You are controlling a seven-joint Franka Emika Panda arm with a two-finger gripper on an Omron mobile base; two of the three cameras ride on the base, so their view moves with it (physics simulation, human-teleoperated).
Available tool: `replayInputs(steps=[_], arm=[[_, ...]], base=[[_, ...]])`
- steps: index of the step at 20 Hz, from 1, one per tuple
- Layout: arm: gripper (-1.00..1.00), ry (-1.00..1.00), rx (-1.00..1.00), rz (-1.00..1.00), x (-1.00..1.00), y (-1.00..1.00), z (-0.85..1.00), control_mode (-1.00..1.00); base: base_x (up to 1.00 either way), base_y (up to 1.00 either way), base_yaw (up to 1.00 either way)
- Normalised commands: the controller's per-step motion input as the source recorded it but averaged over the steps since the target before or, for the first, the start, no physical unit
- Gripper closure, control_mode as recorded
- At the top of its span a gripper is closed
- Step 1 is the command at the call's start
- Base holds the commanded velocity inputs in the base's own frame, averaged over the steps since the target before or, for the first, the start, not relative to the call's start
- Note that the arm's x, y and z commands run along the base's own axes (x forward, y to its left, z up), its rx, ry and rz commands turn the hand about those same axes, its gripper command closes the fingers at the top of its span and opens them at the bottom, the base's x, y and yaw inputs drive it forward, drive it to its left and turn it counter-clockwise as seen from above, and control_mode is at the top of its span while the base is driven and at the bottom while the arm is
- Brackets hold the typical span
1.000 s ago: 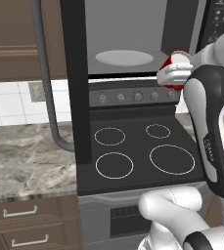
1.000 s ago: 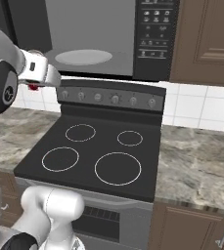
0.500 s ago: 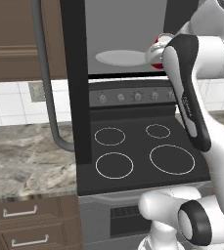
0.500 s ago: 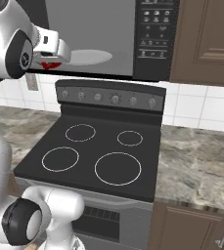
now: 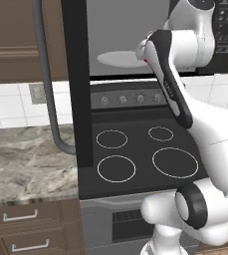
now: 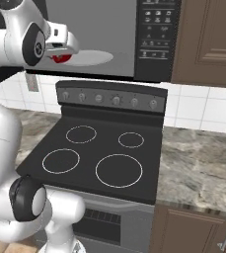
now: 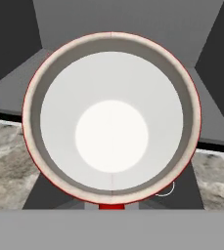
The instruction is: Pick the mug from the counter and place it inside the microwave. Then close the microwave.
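Rendered kitchen, 1 white robot arm raised to the open microwave point(image 6: 149, 39) above a black stove point(image 6: 97, 158). The jaws are clenched on the mug point(image 7: 111, 117), which sits directly ahead of them: in the hand view its white inside and pale rim face the camera square on, w/ a sliver of red wall at the bottom edge. So the mug's long axis runs along the line of the gripper point(image 6: 60, 52), mouth toward the hand, base pointing away. In the right base view a patch of red shows under the white hand, at the left front lip of the grey cavity, just beside the white turntable plate point(image 6: 92, 58); whether the mug is already over the plate or short of it can't be told. In the left base view the same red shows as a thin edge at the arm's upper link, level w/ the plate's right side. Mug is off the surface point(image 6: 203, 163) and not set down yet. Judgement: the coming move turns on the plate lying further into the cavity from the mug, approx. beyond its base end, so the hand needs to carry on inward and lower before letting go. The door point(image 5: 75, 79) stands open at the left, edge-on, its long grey handle point(image 5: 48, 84) curving down in front of the tiles; shutting it is step 2, not begun.
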Motion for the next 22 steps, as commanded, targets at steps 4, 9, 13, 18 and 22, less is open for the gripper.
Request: replayInputs(steps=[4,9,13,18,22], arm=[[1.0,0.05,-0.04,0.0,0.71,0.04,-0.11,-1.0],[1.0,0.08,-0.03,0.0,0.62,0.09,-0.32,-1.0],[1.0,0.02,-0.01,0.0,0.54,0.12,-0.14,-1.0],[1.0,0.0,0.0,0.01,0.63,0.14,0.0,-1.0],[1.0,0.0,0.0,0.01,0.7,0.11,-0.13,-1.0]], base=[[0.0,0.0,0.0],[0.0,0.0,0.0],[0.0,0.0,0.0],[0.0,0.0,0.0],[0.0,0.0,0.0]])
